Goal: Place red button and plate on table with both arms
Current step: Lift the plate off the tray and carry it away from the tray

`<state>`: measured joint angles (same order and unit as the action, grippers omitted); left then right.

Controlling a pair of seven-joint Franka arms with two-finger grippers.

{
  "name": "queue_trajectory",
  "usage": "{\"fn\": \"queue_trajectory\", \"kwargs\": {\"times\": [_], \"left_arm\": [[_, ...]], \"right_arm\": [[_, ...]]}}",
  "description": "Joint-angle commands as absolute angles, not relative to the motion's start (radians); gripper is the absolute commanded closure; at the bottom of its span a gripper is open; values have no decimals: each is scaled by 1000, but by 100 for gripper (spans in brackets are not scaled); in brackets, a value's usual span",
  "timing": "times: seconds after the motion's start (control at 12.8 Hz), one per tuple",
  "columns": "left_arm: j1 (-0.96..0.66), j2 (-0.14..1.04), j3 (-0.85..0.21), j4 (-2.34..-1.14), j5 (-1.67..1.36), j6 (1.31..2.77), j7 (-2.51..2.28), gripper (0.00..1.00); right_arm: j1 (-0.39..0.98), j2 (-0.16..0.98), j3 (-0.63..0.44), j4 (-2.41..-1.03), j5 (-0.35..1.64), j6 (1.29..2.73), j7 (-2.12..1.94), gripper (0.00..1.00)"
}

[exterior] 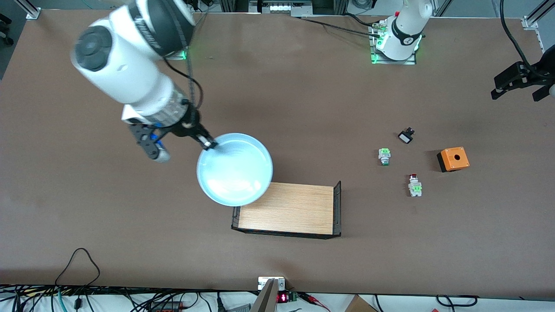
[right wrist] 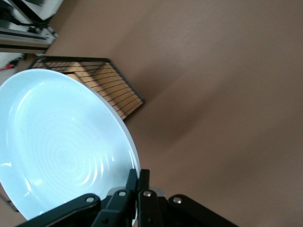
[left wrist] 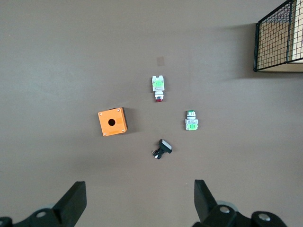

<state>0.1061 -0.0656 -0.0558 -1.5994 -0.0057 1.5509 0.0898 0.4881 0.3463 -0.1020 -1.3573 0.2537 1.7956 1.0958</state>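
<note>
Plate [exterior: 234, 170] hung pinched by its rim in our right tool [exterior: 208, 144], carried off the tray [exterior: 288, 209]; our left tool [exterior: 518, 82] waited open above the red button [exterior: 414, 185].

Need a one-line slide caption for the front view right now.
Right tool clamps the plate by its rim above the tray corner; left tool waits open, red button on the table.

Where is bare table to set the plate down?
The right gripper holds the plate over the wooden tray's corner. Bare table lies toward the right arm's end. Crowded: red button, green button, orange box, under the open left gripper.
</note>
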Motion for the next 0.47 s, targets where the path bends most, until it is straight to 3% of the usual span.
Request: {"fn": "queue_trajectory", "kwargs": {"times": [0.0, 0.39], "left_arm": [[103, -81, -55, -1600, -20, 1545, 75, 0], [97, -81, -58, -1594, -20, 1545, 29, 0]], "right_arm": [[364, 292, -89, -1457, 273, 1724, 846, 100], [214, 245, -89, -1597, 261, 1718, 531, 100]]}}
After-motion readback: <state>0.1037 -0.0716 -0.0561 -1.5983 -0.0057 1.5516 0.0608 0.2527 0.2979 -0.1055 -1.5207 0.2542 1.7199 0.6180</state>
